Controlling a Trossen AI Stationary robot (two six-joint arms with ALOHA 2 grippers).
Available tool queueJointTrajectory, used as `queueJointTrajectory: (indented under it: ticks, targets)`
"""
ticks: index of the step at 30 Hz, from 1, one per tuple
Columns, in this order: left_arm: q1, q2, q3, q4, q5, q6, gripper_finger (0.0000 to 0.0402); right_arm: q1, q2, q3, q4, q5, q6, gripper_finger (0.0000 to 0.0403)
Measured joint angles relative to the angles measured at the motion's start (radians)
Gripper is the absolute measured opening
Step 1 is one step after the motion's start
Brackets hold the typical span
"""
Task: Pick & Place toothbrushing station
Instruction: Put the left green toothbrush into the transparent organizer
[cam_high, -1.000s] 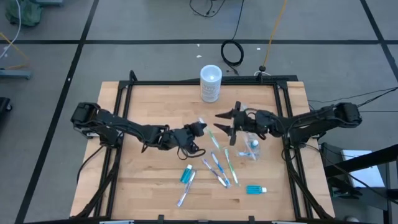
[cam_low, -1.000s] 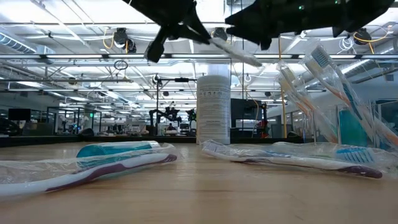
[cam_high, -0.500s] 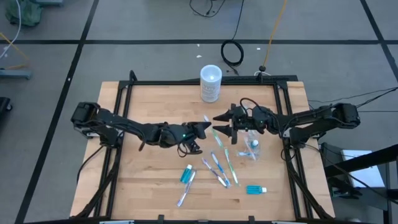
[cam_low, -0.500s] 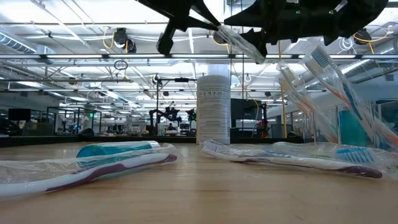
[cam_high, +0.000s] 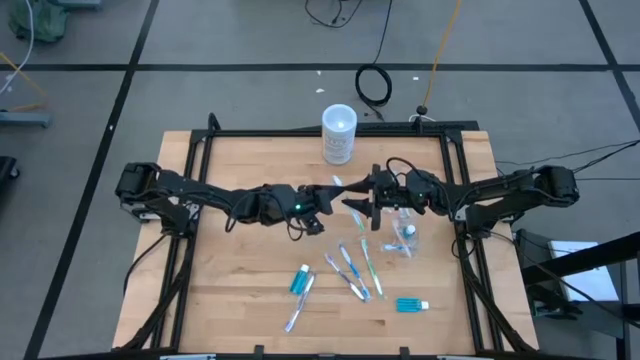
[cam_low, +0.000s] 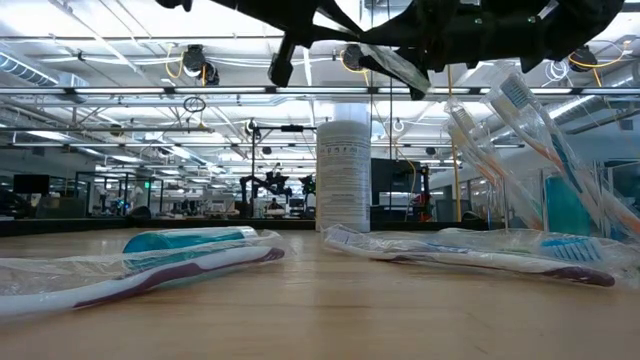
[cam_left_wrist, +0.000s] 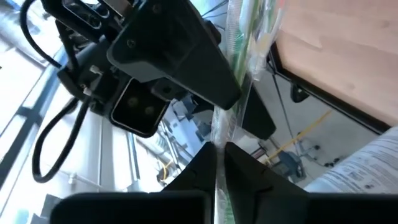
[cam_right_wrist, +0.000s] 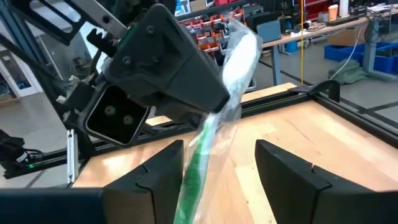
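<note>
Nearest the low camera: a wrapped toothbrush (cam_low: 150, 275) and teal tube (cam_low: 190, 240) on the wooden table (cam_high: 240, 290), more wrapped brushes (cam_high: 350, 272) below and between both pincers. Raised above mid-table, left gripper (cam_high: 322, 196) clenched on a green wrapped toothbrush (cam_right_wrist: 214, 134); wrapper blurs the bristle end. Directly opposite, right gripper (cam_high: 358, 203) released, fingers (cam_right_wrist: 155, 177) spread either side of that brush, contact not discernible. Just behind the right pincer, clear cup (cam_high: 403, 232) holding upright brushes, outline hard to make out. Beyond both pincers, frosted container (cam_high: 339, 134) at the far edge. Farther off, a workshop hall with ceiling lights.
</note>
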Motion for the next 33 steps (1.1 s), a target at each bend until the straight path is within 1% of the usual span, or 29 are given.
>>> queueJointTrajectory:
  ticks: [4,6,12,15,18,23,27,30,33]
  targets:
    - [0.004,0.000,0.000,-0.003,0.008,-0.019,0.0008,0.000,0.000,0.000,0.001,0.001,-0.027,0.0166]
    - [0.003,0.000,0.000,-0.004,0.007,-0.034,0.0009,0.000,0.000,0.000,0.006,0.000,-0.026,0.0149]
    - [0.002,0.000,0.000,-0.008,0.005,-0.051,0.0038,0.000,0.000,0.000,0.005,-0.004,-0.026,0.0083]
    - [0.001,0.000,0.000,-0.010,0.007,-0.061,0.0041,0.000,0.000,0.000,0.005,-0.002,-0.026,0.0046]
    - [-0.001,0.000,0.000,-0.012,0.007,-0.122,0.0043,0.000,0.000,0.000,0.005,-0.001,-0.026,0.0020]
    - [-0.014,0.000,0.000,-0.016,-0.012,-0.262,0.0044,0.000,0.000,0.000,-0.001,-0.005,-0.025,0.0021]
    - [-0.035,0.000,0.000,-0.023,-0.096,-0.297,0.0050,-0.001,0.000,0.000,-0.010,-0.002,-0.026,0.0029]
    - [-0.048,0.000,0.000,-0.044,-0.154,-0.296,0.0069,-0.004,0.000,0.000,-0.011,0.001,-0.026,0.0025]
    - [-0.058,0.000,0.000,-0.055,-0.177,-0.330,0.0099,-0.014,0.000,0.000,-0.009,0.000,-0.026,0.0021]
